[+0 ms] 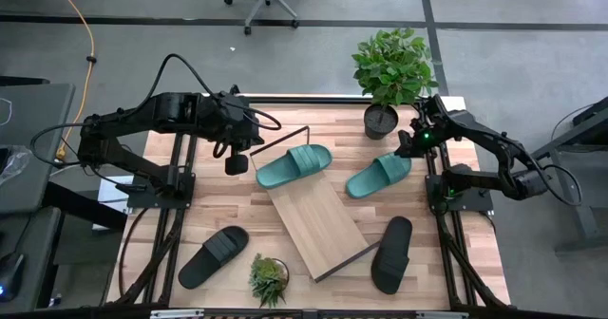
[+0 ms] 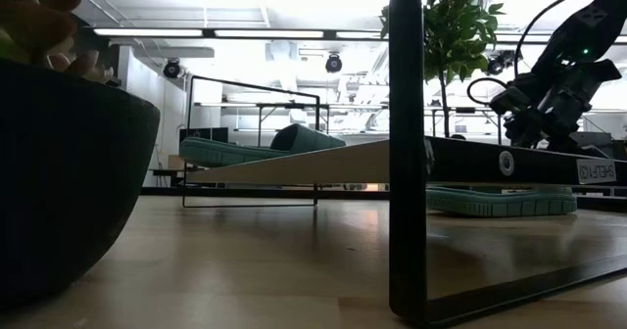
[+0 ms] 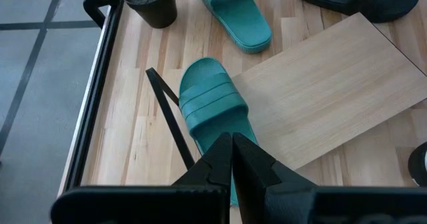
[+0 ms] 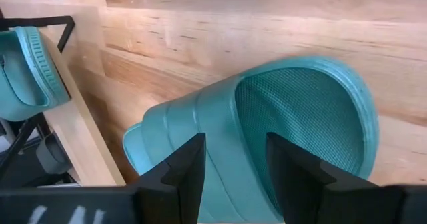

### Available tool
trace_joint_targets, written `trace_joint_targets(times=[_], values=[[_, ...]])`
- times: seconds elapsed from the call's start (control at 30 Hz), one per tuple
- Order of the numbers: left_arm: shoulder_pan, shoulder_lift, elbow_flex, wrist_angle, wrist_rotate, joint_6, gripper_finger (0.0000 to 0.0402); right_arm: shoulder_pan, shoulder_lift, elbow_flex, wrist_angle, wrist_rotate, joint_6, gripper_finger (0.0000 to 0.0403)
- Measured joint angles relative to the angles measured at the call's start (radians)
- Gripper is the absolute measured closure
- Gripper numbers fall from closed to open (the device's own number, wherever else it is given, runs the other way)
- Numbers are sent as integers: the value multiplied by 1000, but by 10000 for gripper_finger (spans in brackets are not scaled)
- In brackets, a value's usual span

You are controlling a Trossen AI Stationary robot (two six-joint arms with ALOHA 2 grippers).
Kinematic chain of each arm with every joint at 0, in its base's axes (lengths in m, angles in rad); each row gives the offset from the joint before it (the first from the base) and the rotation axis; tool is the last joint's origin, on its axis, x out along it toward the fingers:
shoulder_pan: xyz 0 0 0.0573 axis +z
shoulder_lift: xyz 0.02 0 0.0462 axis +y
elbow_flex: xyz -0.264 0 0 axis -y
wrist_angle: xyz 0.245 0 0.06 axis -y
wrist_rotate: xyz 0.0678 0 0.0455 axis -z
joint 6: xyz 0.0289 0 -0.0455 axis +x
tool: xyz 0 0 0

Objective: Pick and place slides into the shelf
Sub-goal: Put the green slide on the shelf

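One teal slide (image 1: 294,165) lies across the upper end of the slanted wooden shelf (image 1: 318,222), with its strap (image 3: 207,97) up. My left gripper (image 3: 231,159) is shut and hangs just off that slide's heel end; no touch shows. The second teal slide (image 1: 378,175) lies sole down on the table, right of the shelf. My right gripper (image 4: 233,167) is open and hovers above it (image 2: 534,114), its fingers astride the edge of the slide's strap. Two black slides (image 1: 214,255) (image 1: 392,253) lie on the table near the front edge.
A tall potted plant (image 1: 382,118) stands at the far edge, close to my right gripper. A small potted plant (image 1: 269,279) sits at the near edge, left of the shelf's lower end. The shelf's black wire frame (image 3: 170,124) sticks out beside the upper slide.
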Motion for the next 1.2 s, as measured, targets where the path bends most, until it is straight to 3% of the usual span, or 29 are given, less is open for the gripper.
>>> trace_joint_targets(times=[0.73, 1.2], values=[[0, 0, 0, 2, -5, 1, 399, 1, 1, 0, 0, 4, -2, 256], [0, 0, 0, 2, -4, 2, 399, 72, 1, 0, 8, 64, 24, 256]])
